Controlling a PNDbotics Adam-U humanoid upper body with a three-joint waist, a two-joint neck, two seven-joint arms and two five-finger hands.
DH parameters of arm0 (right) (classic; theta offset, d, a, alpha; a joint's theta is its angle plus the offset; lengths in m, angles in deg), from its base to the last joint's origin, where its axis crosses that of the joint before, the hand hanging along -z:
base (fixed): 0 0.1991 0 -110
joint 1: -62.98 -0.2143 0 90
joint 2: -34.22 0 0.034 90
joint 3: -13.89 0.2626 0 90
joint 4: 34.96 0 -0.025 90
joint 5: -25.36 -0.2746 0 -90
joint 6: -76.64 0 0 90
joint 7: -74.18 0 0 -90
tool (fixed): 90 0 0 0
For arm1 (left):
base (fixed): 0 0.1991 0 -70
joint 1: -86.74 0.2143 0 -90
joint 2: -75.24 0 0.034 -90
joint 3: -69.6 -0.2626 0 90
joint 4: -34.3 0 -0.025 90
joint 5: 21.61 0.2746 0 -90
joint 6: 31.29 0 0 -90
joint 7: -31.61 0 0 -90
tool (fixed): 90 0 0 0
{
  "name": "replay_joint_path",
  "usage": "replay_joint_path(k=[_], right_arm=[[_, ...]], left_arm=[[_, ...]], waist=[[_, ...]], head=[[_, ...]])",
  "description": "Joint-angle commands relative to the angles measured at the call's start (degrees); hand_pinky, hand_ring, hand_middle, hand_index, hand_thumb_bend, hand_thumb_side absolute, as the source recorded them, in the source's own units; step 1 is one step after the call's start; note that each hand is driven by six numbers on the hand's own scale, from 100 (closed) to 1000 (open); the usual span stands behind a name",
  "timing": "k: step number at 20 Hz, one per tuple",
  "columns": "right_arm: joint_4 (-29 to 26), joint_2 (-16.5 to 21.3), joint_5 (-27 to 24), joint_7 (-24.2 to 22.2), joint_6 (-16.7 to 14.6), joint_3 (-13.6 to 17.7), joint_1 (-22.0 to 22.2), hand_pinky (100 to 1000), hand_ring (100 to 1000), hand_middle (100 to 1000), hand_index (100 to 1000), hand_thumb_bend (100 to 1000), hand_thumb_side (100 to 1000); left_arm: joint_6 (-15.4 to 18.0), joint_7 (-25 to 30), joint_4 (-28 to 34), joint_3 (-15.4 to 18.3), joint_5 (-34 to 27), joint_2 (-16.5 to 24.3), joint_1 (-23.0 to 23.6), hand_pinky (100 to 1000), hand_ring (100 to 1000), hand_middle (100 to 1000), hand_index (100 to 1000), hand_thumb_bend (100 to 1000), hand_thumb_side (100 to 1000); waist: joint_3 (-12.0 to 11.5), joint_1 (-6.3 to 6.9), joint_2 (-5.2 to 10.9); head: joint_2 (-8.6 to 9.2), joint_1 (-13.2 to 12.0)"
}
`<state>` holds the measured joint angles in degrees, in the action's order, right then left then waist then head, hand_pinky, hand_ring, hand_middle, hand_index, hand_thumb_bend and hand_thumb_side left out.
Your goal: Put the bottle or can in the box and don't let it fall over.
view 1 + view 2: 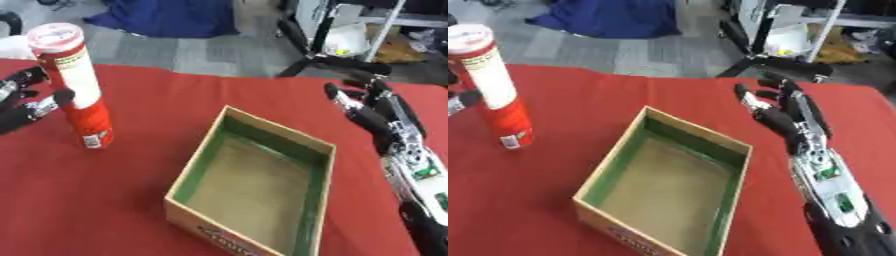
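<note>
A tall red and white can (77, 85) with a pale lid stands upright on the red table (87, 200) close to its left edge, not in the box. The robot's left hand (31, 102) comes in from that edge and sits right against the can at about mid-height: a dark thumb tip presses the near face of the white label, while the other fingers show behind and to the left of the can, pointing toward it, but the hand is open and not grasping the can. The can's base rests on the cloth, just left of the cardboard box (254, 185), which lies open in the middle of the table, tilted askew, with green inner walls, a bare brown floor and some printing on its near outer wall. Can and box are near one another but not touching. The right hand (785, 117) hangs over the right side of the table, beyond the box's right wall, fingers spread, straight and holding nothing.
</note>
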<state>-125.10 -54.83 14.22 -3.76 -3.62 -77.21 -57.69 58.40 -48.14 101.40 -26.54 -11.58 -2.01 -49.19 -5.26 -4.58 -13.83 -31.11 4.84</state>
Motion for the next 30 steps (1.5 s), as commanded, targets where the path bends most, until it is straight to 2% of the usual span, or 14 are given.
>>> replay_joint_path(k=[1,30], right_arm=[[-0.83,0.96,-0.35,0.09,0.25,0.24,-0.99,737,830,797,873,468,319],[-0.92,0.55,-0.65,-0.38,0.86,0.02,-2.00,738,826,790,869,451,324]], left_arm=[[-0.08,-0.84,0.12,0.48,-0.51,0.64,-1.44,931,1000,891,929,719,756],[0.08,-4.51,-2.07,0.76,-0.73,-2.09,-5.15,912,1000,879,885,686,736]], waist=[[0.23,0.21,0.54],[1.57,-0.46,-1.08]], head=[[0.72,-0.18],[1.99,-0.96]])
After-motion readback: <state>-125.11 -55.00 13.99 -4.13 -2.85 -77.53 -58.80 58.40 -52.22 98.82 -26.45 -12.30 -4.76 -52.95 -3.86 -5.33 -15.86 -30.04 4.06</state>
